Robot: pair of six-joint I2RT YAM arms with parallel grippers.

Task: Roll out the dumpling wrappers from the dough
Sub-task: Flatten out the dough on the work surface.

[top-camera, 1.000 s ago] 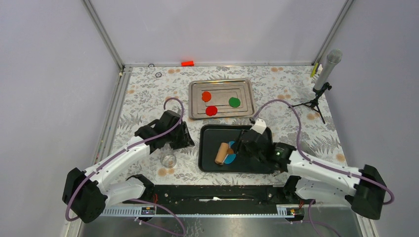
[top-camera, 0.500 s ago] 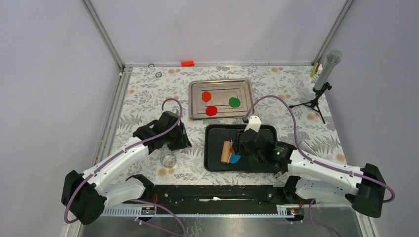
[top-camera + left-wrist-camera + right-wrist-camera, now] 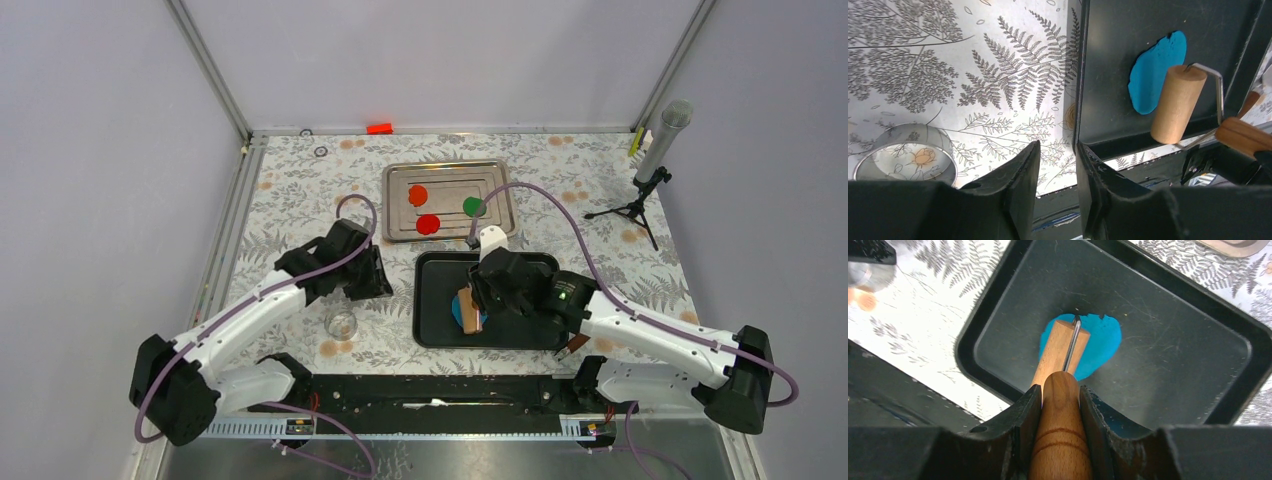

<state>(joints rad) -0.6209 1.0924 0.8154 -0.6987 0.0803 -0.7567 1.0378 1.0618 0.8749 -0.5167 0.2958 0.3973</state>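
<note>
My right jaws are clamped on the turned wooden handle (image 3: 1060, 430) of a small wooden roller (image 3: 1058, 347). The handle fills the space between them, and a bent wire frame runs from it to the barrel's end. The barrel lies just ahead of my fingertips, held above the near-left part of the dough (image 3: 1103, 337), a thin, bright blue clay sheet with a ragged far edge. The sheet sits in the left half of a shallow black rectangular tray (image 3: 965, 340), and its uncovered part spreads to the right of the barrel.

My left jaws stand slightly apart, and the fern-printed tabletop (image 3: 973, 75) shows through the narrow gap. They hang over the tabletop just left of the black tray, and its rim runs down toward the tip of one finger (image 3: 1088, 160). The two do not touch. A clear round cup (image 3: 903, 155) stands beside them on the other side.

Farther back, a silver metal tray (image 3: 395, 205) holds three small flat clay discs, well away from both jaws: one orange-red (image 3: 418, 194), one red (image 3: 428, 223) and one green (image 3: 474, 207).
</note>
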